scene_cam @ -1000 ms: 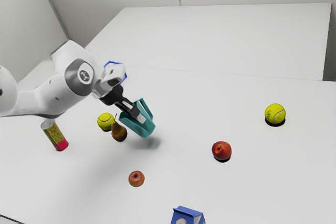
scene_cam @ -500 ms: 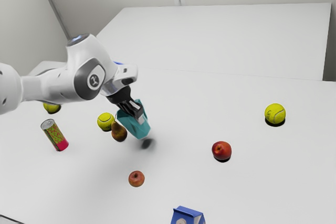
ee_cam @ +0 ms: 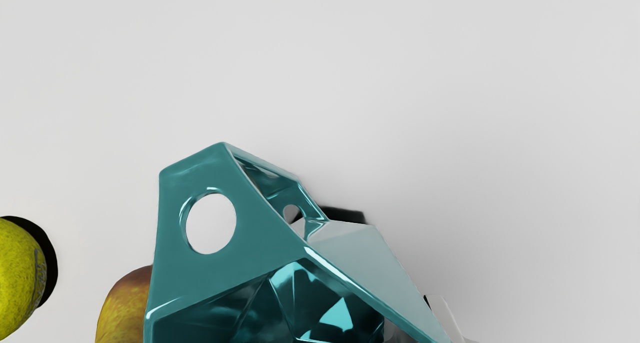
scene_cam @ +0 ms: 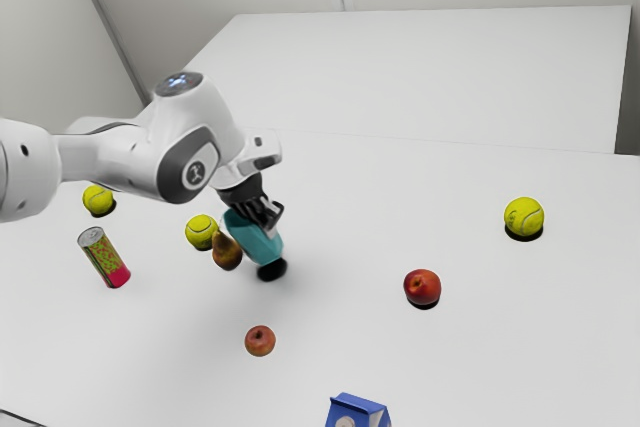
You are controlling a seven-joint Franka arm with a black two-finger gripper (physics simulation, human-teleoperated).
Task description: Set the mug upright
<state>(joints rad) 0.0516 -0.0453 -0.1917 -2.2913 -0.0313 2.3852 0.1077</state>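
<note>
The teal faceted mug point(scene_cam: 262, 245) is held close over its dark shadow, leaning somewhat; whether its base touches the table cannot be told. My gripper point(scene_cam: 269, 215) is shut on the mug's upper wall in the exterior view. In the wrist view the mug point(ee_cam: 200, 278) shows its open mouth and a handle with a round hole. There the gripper point(ee_cam: 412, 330) has one fingertip outside the mug wall, and the other is mostly hidden by the mug.
A pear point(scene_cam: 227, 251) stands close beside the mug, with a tennis ball point(scene_cam: 201, 232) behind it. A can point(scene_cam: 104, 258), another tennis ball point(scene_cam: 98, 199), a small apple point(scene_cam: 260, 341), a red fruit point(scene_cam: 422, 288), a blue carton point(scene_cam: 358, 412) and a far tennis ball point(scene_cam: 524, 217) surround them.
My hand has swung toward the exterior view's right and turned, bringing the held mug lower and less tilted. The mug's shadow is smaller and darker, and the tennis ball at the far left has come into view.
</note>
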